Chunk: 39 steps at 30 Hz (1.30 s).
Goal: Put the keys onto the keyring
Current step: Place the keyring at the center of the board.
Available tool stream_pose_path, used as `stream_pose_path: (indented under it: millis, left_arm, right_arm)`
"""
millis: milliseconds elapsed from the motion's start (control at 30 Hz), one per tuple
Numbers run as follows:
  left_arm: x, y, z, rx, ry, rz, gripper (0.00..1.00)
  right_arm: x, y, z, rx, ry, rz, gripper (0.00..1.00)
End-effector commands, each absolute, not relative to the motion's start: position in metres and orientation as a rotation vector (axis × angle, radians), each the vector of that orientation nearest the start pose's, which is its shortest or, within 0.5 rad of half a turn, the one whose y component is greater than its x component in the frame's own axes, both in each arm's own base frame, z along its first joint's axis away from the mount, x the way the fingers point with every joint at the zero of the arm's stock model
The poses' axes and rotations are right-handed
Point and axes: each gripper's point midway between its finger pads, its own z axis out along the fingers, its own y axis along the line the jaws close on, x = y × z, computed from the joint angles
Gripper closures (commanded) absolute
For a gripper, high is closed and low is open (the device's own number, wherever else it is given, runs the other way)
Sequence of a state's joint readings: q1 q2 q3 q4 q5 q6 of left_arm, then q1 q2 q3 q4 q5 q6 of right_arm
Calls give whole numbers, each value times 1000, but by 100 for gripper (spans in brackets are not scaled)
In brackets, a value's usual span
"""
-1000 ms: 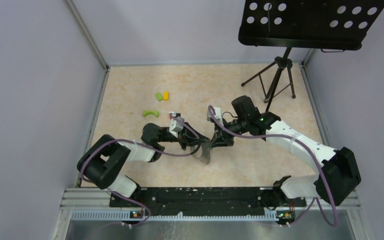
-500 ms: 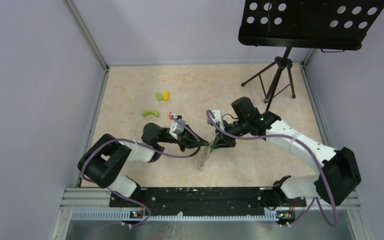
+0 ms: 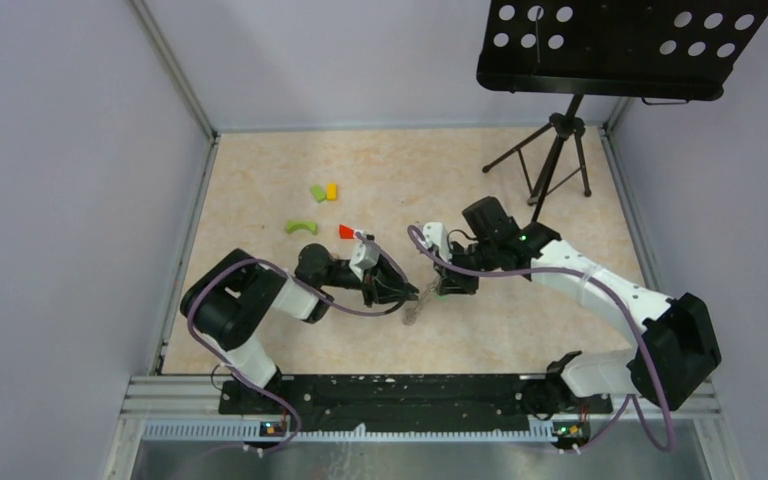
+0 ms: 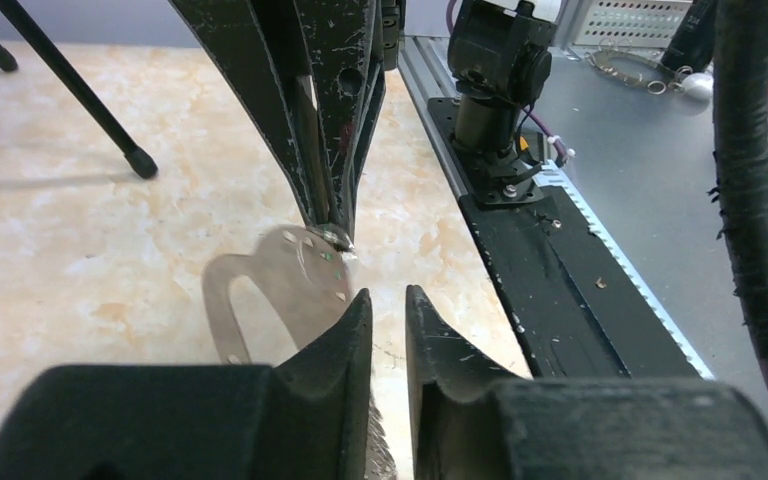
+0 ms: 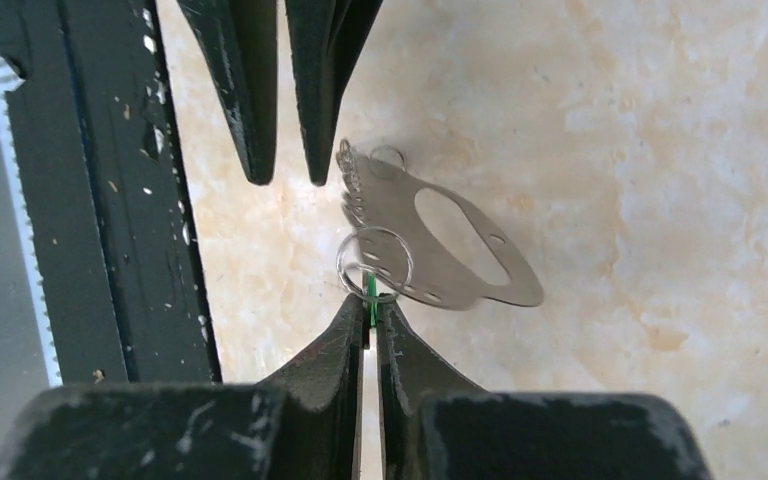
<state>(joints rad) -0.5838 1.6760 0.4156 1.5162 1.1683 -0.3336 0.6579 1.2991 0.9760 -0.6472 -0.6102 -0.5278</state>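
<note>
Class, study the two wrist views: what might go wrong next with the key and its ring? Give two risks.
1. The right gripper pinches only the small green tag at its very tips. The flat silver keyring hangs beyond them and may swing or slip out.
2. The jaws of the left gripper stand narrowly parted beside the keyring's toothed end, not around it. Closing there would likely miss or knock it.
</note>
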Motion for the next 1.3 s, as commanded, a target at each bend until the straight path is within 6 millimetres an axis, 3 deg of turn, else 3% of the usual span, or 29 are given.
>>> stream_pose_path:
  millis: [0,167,267,567,900,1000,1133,1233,1267]
  left_arm:
    - [172,-315,190,1282,833,-1362,73]
    - [172,-313,187,1283,833,-1350,51]
    - [174,-309,185,1277,845,-1339,42]
    - [189,-292,181,1254,910,-1303,37]
    - [215,-272,180,1195,1021,-1181,30]
    - [215,-265,182,1201,1028,-1148,25]
    - [199,-256,186,1281,976,-1138,18]
    - [188,-253,181,1397,921,-1139,2]
    - [184,-252,178,1425,913,-1138,1]
  right_arm:
    - [189,231,121,-1583,2019,719,100]
    - [189,213,104,-1597,2092,614,100]
    - [191,198,92,-1623,2144,525,100]
    - [197,143,66,-1694,2315,254,100]
    - [207,119,34,-1741,2478,53,100]
    - [209,115,27,-1732,2531,10,95]
    - [215,115,24,-1693,2541,-28,85]
    - [222,119,28,-1650,2527,-31,74]
    - [224,121,30,-1636,2521,-26,70]
